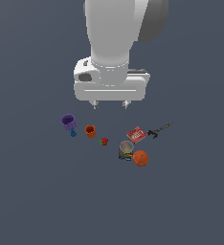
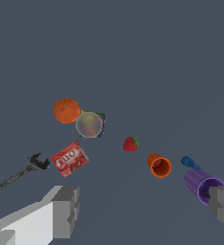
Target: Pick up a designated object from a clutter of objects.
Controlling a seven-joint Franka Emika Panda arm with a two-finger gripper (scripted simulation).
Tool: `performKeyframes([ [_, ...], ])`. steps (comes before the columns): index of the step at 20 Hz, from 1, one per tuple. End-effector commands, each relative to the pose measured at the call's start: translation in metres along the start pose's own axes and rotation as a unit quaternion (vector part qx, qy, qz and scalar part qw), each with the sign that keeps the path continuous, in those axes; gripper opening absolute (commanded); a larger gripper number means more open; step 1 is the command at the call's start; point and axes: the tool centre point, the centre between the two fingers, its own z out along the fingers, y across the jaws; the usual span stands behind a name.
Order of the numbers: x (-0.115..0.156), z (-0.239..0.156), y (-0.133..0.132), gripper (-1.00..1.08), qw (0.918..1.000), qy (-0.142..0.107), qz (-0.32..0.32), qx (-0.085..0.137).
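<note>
Silvery-topped, the short cylindrical can with the multicoloured label (image 1: 126, 150) (image 2: 90, 125) stands on the grey floor, touching the orange ball (image 1: 140, 158) (image 2: 66, 110). Above the clutter, the white gripper (image 1: 110, 103) (image 2: 145, 210) hangs with fingers spread, pinching nothing.

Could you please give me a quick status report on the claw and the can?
Claw open, empty, above the clutter. Can upright on the floor, ungrasped. Orange ball tight against it; red box close by.

Grey floor (image 1: 32, 191); can (image 1: 126, 150) beside orange ball (image 1: 140, 158).
</note>
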Motion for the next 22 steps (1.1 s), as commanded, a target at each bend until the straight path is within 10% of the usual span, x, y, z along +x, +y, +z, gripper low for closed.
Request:
performKeyframes([
  [1, 0.002, 0.005, -0.002, 1.00, 1.0000, 0.000, 0.002, 0.000],
  [22, 0.040, 0.159, -0.058, 1.00, 0.9979, 0.018, 0.063, 0.002],
])
